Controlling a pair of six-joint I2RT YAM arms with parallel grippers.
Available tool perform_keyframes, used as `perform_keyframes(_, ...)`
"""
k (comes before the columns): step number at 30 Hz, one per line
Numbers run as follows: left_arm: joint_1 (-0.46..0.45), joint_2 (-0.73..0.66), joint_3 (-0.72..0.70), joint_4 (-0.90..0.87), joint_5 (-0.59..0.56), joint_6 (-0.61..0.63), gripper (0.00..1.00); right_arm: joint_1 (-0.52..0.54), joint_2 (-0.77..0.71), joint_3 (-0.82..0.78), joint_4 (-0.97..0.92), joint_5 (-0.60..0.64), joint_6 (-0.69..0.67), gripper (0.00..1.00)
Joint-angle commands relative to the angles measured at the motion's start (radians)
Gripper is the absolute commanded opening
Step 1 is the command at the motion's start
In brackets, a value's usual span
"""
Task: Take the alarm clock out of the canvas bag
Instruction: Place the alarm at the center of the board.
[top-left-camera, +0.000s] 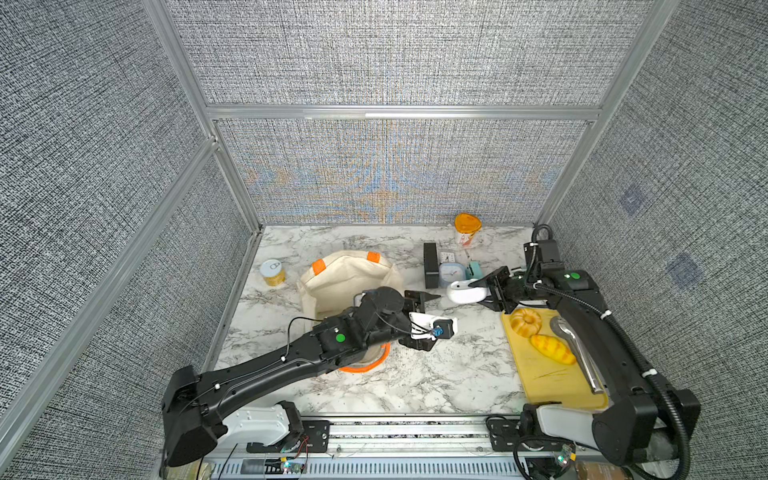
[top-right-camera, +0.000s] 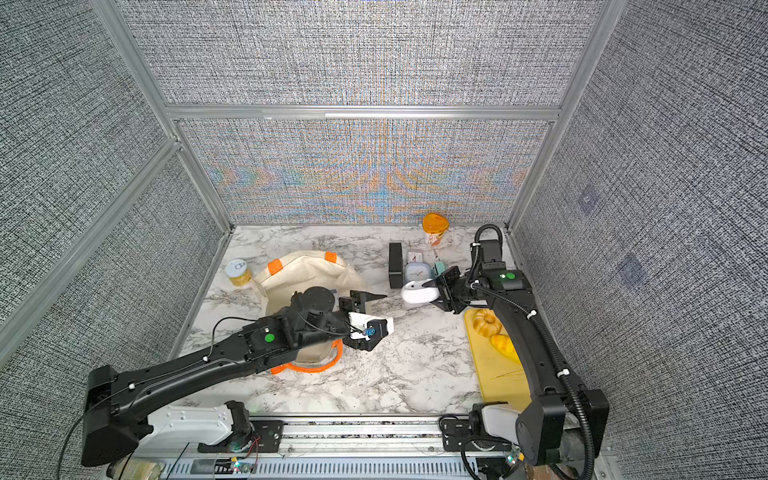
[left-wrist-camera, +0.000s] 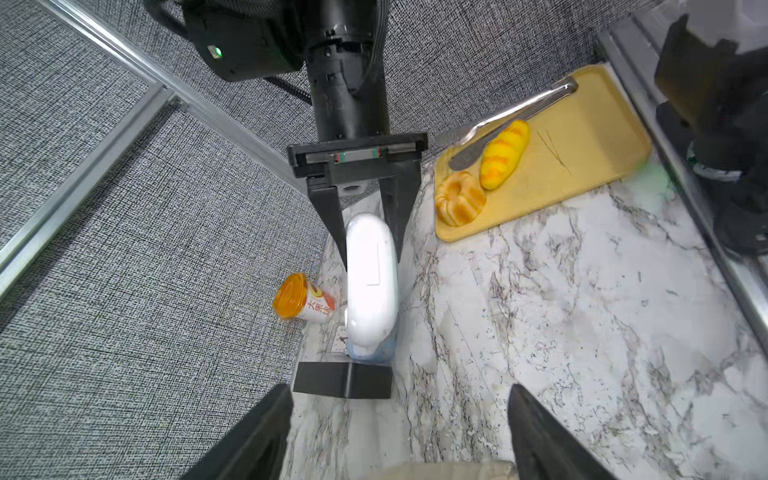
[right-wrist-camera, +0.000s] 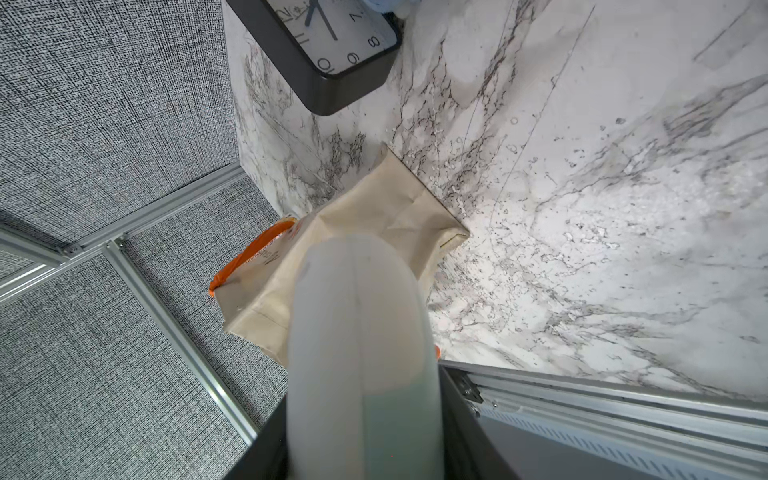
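Where the alarm clock (top-left-camera: 467, 293) is: outside the canvas bag (top-left-camera: 349, 276), to its right, just beside a blue clock (top-left-camera: 451, 272) and a black clock (top-left-camera: 431, 266).
Right gripper (top-left-camera: 478, 291): clamped on one end of the white alarm clock.
Left gripper (left-wrist-camera: 397, 390): jaws wide apart, nothing between them, at the bag's right edge.
Canvas bag: slumped on the marble table (top-left-camera: 415, 374), orange handles showing.

Alarm clock (top-left-camera: 467, 292): white, rounded case, fully outside the bag, clamped between the jaws of the right gripper (left-wrist-camera: 370, 249). Canvas bag (top-left-camera: 351, 276): cream-white fabric, orange rim tabs and strap handles, slumped on the marble table (top-left-camera: 436, 374), apart from the clock
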Motion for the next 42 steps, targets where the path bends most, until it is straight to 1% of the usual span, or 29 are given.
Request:
perform_keyframes(1, -0.005, 0.032, -0.019, 0.230, -0.004, 0.019, 0.83, 0.000, -0.027, -0.026, 0.037, -0.062, 0.061, 0.44)
perform_keyframes(4, -0.005, 0.063, -0.054, 0.334, 0.009, -0.033, 0.82, -0.001, -0.053, -0.046, 0.044, -0.083, 0.081, 0.43)
perform_keyframes(6, -0.005, 0.083, -0.075, 0.376, 0.023, -0.044, 0.81, 0.000, -0.068, -0.053, 0.045, -0.094, 0.089, 0.44)
perform_keyframes(9, -0.005, 0.121, -0.070, 0.370, 0.053, -0.050, 0.79, -0.001, -0.088, -0.069, 0.060, -0.116, 0.111, 0.44)
perform_keyframes(17, 0.003, 0.194, -0.047, 0.441, 0.053, -0.086, 0.77, -0.003, -0.150, -0.146, 0.079, -0.166, 0.160, 0.44)
perform_keyframes(23, 0.024, 0.211, -0.044, 0.408, 0.106, -0.094, 0.73, -0.001, -0.177, -0.157, 0.096, -0.189, 0.192, 0.44)
perform_keyframes(28, 0.029, 0.210, -0.050, 0.382, 0.122, -0.090, 0.70, -0.003, -0.178, -0.148, 0.122, -0.208, 0.217, 0.44)
perform_keyframes(34, 0.030, 0.236, -0.035, 0.395, 0.116, -0.095, 0.58, -0.003, -0.179, -0.141, 0.110, -0.221, 0.219, 0.44)
perform_keyframes(38, 0.033, 0.255, -0.035, 0.426, 0.091, -0.094, 0.56, -0.003, -0.183, -0.130, 0.101, -0.223, 0.218, 0.44)
perform_keyframes(42, 0.042, 0.261, -0.044, 0.458, 0.077, -0.105, 0.59, -0.002, -0.184, -0.121, 0.096, -0.232, 0.217, 0.44)
